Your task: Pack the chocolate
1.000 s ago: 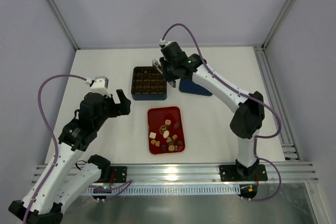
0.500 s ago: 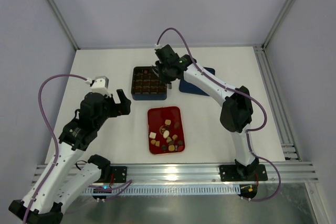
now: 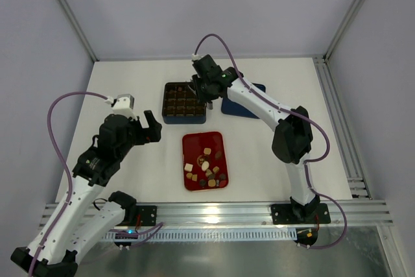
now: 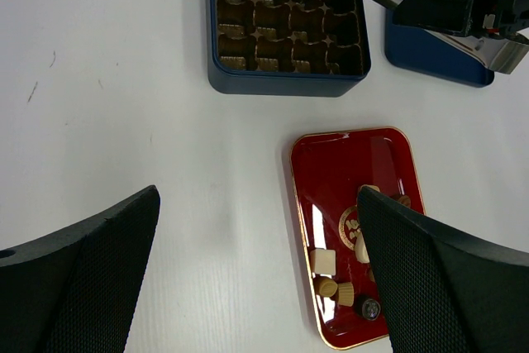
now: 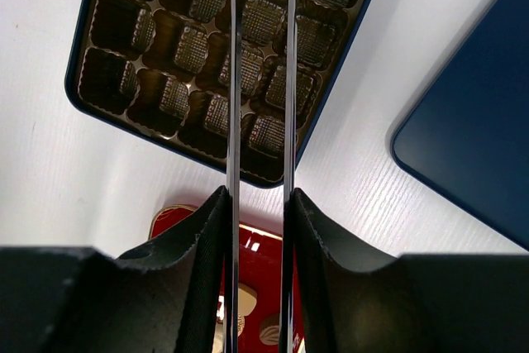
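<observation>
Chocolate pieces (image 3: 206, 167) are found loose on the red tray (image 3: 194, 142), gathered toward its near end; dark, tan and cream ones are made out.

All items are borne on the white table (image 3: 272, 154).

The right arm (image 3: 272, 111) is stretched far across, and the right gripper (image 3: 203, 93) is held above the right part of the blue box (image 3: 166, 120). In the right wrist view its two thin fingers (image 5: 288, 80) are seen parallel, a narrow gap apart, not pressed together. The brown insert (image 5: 190, 47), white table and part of the red tray are seen through the gap. The tips are cut off by the top edge of that view, so whether a piece is pinched there cannot be told.

The left gripper (image 3: 151, 128) is held above bare table left of the tray. Its pads (image 4: 83, 279) are spread wide, with nothing between them and nothing touched.

The box is set just beyond the tray, apart from it. The blue lid (image 3: 241, 109) lies just right of the box and is partly hidden by the right arm.

The insert cells are pleated and dark. Those shown clearly in the right wrist view look unfilled; the far row is cropped.

In the left wrist view the tray's near right corner is hidden behind a pad.
</observation>
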You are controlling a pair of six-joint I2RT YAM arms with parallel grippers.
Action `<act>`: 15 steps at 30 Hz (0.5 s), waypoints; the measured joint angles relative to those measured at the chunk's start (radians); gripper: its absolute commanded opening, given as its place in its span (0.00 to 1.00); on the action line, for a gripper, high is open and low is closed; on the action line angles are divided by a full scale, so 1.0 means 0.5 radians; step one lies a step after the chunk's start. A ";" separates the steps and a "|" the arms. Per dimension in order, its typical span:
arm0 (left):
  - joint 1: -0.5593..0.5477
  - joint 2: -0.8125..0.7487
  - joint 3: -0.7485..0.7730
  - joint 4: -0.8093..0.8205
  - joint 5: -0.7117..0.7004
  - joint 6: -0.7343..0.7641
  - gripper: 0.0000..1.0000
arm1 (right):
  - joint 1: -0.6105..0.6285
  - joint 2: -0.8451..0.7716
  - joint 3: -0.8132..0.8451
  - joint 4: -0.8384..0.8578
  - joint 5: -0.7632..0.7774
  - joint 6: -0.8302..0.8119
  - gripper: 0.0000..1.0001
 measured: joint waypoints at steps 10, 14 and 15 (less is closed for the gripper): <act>0.000 0.001 0.000 0.000 0.001 0.000 1.00 | 0.000 0.000 0.000 -0.002 0.000 0.001 0.41; 0.000 0.001 0.000 0.000 0.001 -0.001 1.00 | 0.000 -0.007 0.000 -0.014 0.002 0.000 0.41; 0.000 0.000 0.000 0.000 0.001 -0.002 1.00 | 0.000 -0.014 -0.002 -0.023 0.002 0.000 0.41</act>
